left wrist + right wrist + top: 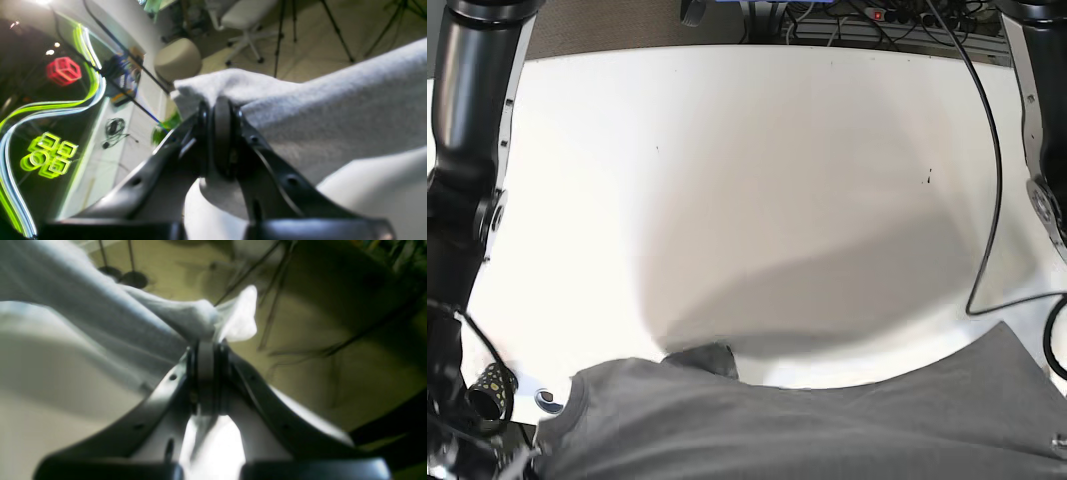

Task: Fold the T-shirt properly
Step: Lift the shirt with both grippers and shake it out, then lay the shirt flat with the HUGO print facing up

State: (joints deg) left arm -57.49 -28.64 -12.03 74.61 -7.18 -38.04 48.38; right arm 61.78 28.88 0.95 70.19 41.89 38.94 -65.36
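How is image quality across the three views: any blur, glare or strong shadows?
Right wrist: soft and smeared throughout; the shirt and right gripper lack sharp edges, and a bright patch blows out below the fingers. Left wrist: sharper; the left gripper is clear, but neon reflections glare at the left. Base: evenly lit and sharp, with a broad shadow on the table beyond the shirt.

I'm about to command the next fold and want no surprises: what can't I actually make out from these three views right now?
- Base view: the T-shirt runs off the bottom edge, so its lower part and overall shape are unseen; neither hand is fully visible there.
- Right wrist view: blurred; the right hand pinches cloth, but which part of the shirt cannot be told.
- Left wrist view: the left hand grips an edge; cloth hides part of the table.
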